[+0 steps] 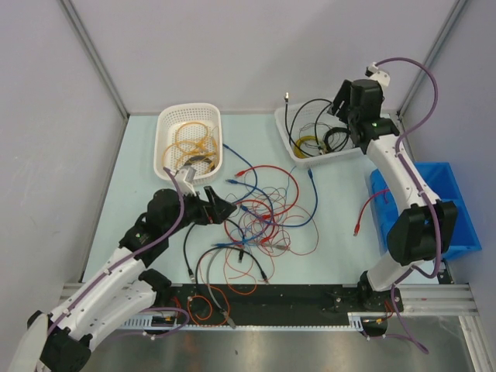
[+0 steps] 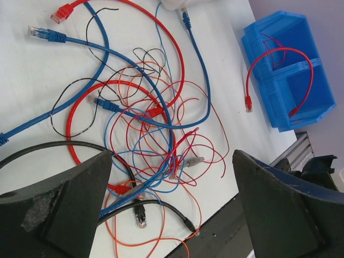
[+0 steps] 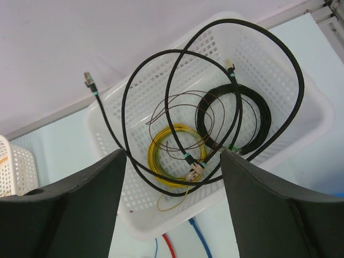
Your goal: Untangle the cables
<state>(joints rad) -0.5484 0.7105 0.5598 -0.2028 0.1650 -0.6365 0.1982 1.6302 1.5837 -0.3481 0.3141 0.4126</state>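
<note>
Red-blue cables before the left claw, basket coils only before the right claw — both gaping, empty.

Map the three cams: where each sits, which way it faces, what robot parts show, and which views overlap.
Top external: fixed above and behind the arm bases, looking down on the table; the left arm and right arm both show.
Left wrist: on the left arm, facing the tangled cables and blue bin between the open left gripper fingers.
Right wrist: on the right arm, looking down into the right-hand white basket between the open right gripper fingers.
Shared: top external and left wrist show tangle and bin; top external and right wrist, that basket.
</note>
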